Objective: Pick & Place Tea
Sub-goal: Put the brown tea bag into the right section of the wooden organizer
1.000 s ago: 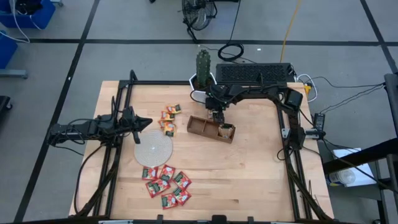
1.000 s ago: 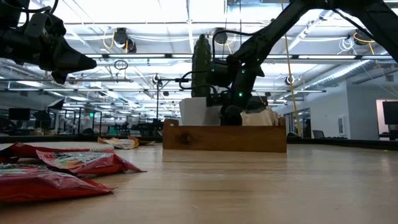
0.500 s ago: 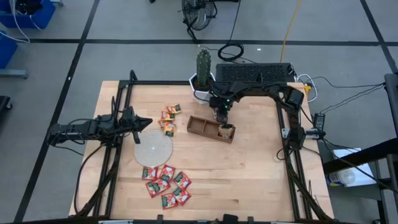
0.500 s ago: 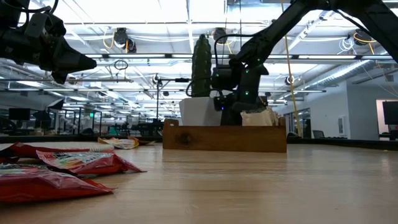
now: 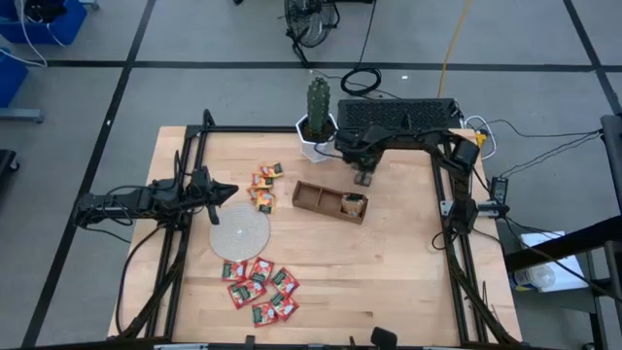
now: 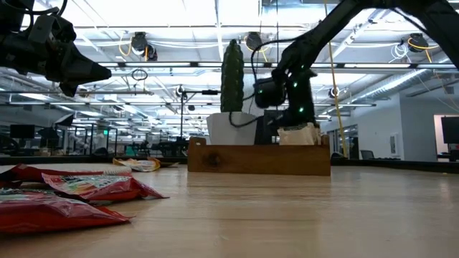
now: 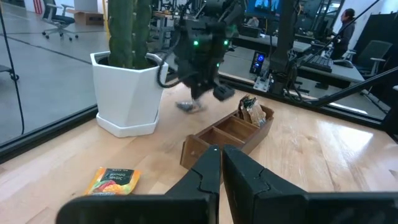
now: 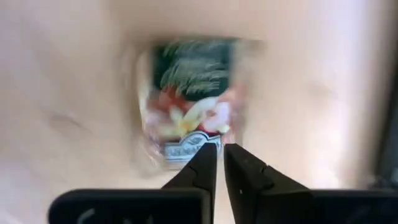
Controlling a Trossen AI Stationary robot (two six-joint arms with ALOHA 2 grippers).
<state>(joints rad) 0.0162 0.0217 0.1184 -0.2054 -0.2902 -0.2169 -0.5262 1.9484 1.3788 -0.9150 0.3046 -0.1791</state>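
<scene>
Low view first: red sachets [image 6: 72,190] lie loose up front, orange-yellow sachets [image 5: 262,190] sit unsorted near the waiting, pinched-shut left gripper [image 5: 231,191], whitish sachets [image 6: 300,135] fill just one end compartment of the tray [image 6: 258,159], and beyond it the right gripper [image 5: 364,178] has its jaws nearly together at the edge of a green-topped sachet [image 8: 189,99], hold unclear, so I'd judge most of the sorting is left.

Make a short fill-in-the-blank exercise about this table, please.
The cactus stands in a ___ pot.
The brown tray has ___ compartments.
The grey disc lies between the orange-yellow sachets and the ___ sachets.
The left gripper has its fingers ___.
Missing words: white; three; red; shut.
</scene>
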